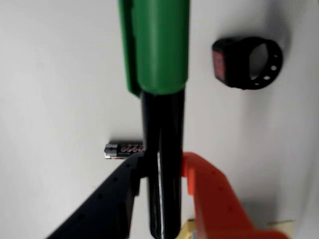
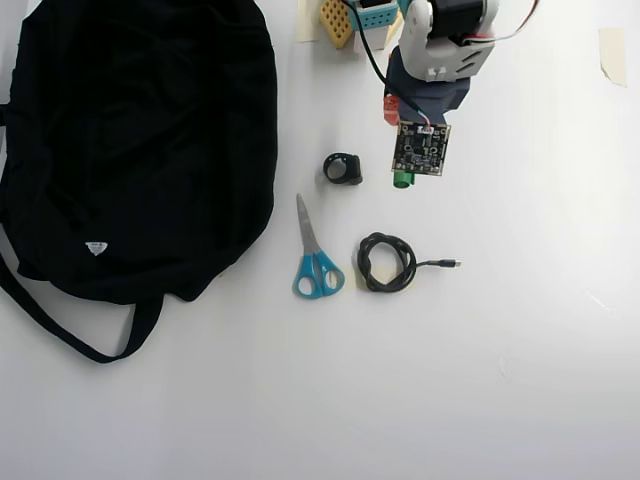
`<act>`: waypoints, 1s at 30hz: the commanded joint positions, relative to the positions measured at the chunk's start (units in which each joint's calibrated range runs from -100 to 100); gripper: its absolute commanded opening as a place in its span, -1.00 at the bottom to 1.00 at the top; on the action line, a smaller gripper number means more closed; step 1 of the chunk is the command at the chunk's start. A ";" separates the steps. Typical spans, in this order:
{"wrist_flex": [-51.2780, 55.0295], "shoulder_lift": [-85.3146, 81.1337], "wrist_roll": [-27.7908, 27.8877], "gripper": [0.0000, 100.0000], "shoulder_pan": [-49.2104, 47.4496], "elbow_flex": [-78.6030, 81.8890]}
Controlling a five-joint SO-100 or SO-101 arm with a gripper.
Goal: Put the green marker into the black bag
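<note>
In the wrist view the gripper (image 1: 160, 172) was clamped on the dark barrel of the green marker (image 1: 158, 64), black finger left, orange finger right. Beyond it on the white table (image 1: 55, 74) lay a small battery (image 1: 122, 149) and a black ring-shaped band (image 1: 247, 62). In the overhead view the black bag (image 2: 130, 140) lay well apart at far left, past the scissors (image 2: 314, 256) and coiled cable (image 2: 387, 262).

White arm (image 2: 445, 35), bare circuit board (image 2: 421, 148), one black, one orange fingers (image 1: 219, 199).

A hobbyist's desk setup: plain white table (image 2: 520, 350), taped-down corners, small 3D-printed robot arm (image 2: 445, 40).
</note>
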 commanded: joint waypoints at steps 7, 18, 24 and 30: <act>0.60 -4.35 1.89 -0.96 10.35 -1.65; 0.00 -4.27 2.51 -0.96 29.72 -2.37; -1.64 -3.11 2.51 -0.96 39.45 -2.10; -4.83 -3.03 2.51 -0.96 49.69 -2.19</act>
